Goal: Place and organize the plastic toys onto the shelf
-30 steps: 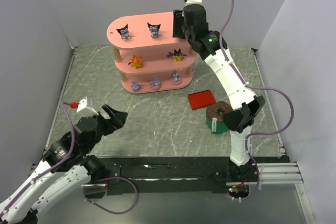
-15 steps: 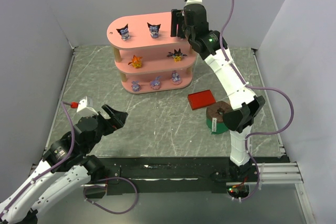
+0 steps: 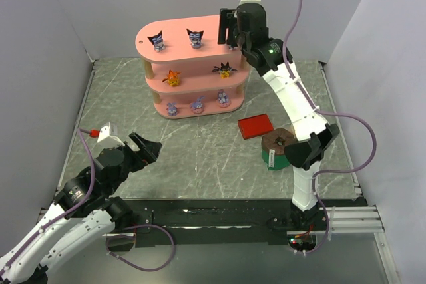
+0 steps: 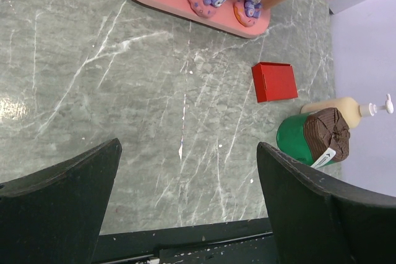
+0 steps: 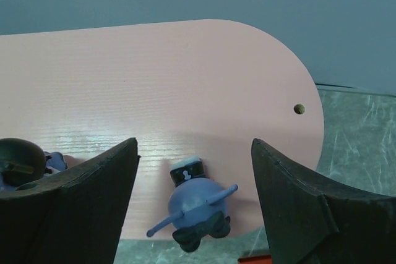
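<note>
Pink laminate with a faint wood grain fills the right wrist view: it is the rounded top board of the shelf (image 5: 185,85), with a small hole near its end. The right pincer (image 5: 193,146) hangs over that end, its black fingers spread wide. A round-bodied, dark-capped figurine (image 5: 195,205) stands on the board between them, touching neither. A second figurine (image 5: 21,164) is half hidden behind the left finger.

From above, the right arm reaches high and far forward, its pincer pointing nearly level over the shelf. Two pointed-ear figurines (image 3: 157,40) stand to that pincer's left. The orange figurine (image 3: 173,78) and the spiky black one (image 3: 224,69) sit a tier below it, and three lilac figurines (image 3: 197,104) sit on the lowest board.

Back toward that arm's base, a flat red box (image 3: 256,126) and a green cylinder (image 3: 279,149) with a crumpled brown top rest on the grey veined table (image 3: 200,151).

The left pincer (image 3: 138,149), on a low folded arm well short of the shelf, is also spread and holds nothing. A cream pump bottle (image 4: 346,108) stands ahead of it, beside the cylinder.
</note>
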Controlling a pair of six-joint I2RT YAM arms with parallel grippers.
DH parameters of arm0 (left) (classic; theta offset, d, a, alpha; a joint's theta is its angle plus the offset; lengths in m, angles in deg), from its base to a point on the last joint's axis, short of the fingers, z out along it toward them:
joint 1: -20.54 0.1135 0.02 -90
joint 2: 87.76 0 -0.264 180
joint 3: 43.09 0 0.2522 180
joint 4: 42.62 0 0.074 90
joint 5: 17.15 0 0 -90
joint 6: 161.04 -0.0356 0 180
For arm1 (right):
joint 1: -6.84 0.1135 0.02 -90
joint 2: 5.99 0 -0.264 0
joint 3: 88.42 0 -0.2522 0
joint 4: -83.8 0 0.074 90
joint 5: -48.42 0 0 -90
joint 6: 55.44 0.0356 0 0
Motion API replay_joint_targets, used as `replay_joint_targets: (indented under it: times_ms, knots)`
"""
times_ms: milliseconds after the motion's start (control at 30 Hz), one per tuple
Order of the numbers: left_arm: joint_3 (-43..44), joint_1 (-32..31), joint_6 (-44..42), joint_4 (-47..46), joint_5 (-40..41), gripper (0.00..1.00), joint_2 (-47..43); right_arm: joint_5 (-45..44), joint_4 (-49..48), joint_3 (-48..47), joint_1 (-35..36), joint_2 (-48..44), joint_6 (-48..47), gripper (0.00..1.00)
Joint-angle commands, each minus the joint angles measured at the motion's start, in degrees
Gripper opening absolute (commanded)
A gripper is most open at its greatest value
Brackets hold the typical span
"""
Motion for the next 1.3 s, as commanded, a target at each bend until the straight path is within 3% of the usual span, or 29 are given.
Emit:
replay_joint_targets:
  times_ms: [0,233,433,467,533,567,667,900,1267]
  knots:
    - [0.2,-0.1,0.6,-0.1,1.1,0.96,-0.3,-1.2,-2.9,1.5,-0.7,-8.6,2.1,0.77]
    - [0.3,-0.2,0.8,-0.1,1.1,0.96,-0.5,-0.7,-4.7,10.0,-0.7,-16.1,3.2,0.73]
    - [0.2,-0.2,0.8,-0.1,1.0,0.96,-1.0,1.2,-5.6,22.6,-0.7,-23.4,5.5,0.55]
    - [0.1,-0.2,0.6,-0.2,1.0,0.96,-1.1,1.2,-6.2,24.9,-0.7,-25.8,6.0,0.44]
    - [0.1,-0.1,0.6,-0.2,1.0,0.96,-1.2,2.5,-9.4,31.8,-0.7,-28.2,6.5,0.30]
    - [0.1,-0.1,0.6,-0.3,1.0,0.96,-1.2,2.7,-10.1,33.7,-0.7,-29.8,6.8,0.17]
    - [0.1,-0.1,0.5,-0.4,0.9,0.96,-0.9,4.1,-11.7,37.7,-0.7,-31.1,7.3,0.02]
    - [0.3,-0.1,0.5,-0.2,1.1,0.96,-0.2,6.0,-14.8,39.4,-0.6,-29.4,6.3,0.00]
    - [0.2,-0.2,0.3,-0.4,1.1,0.97,0.0,6.3,-15.6,34.1,-0.8,-23.9,5.3,0.00]
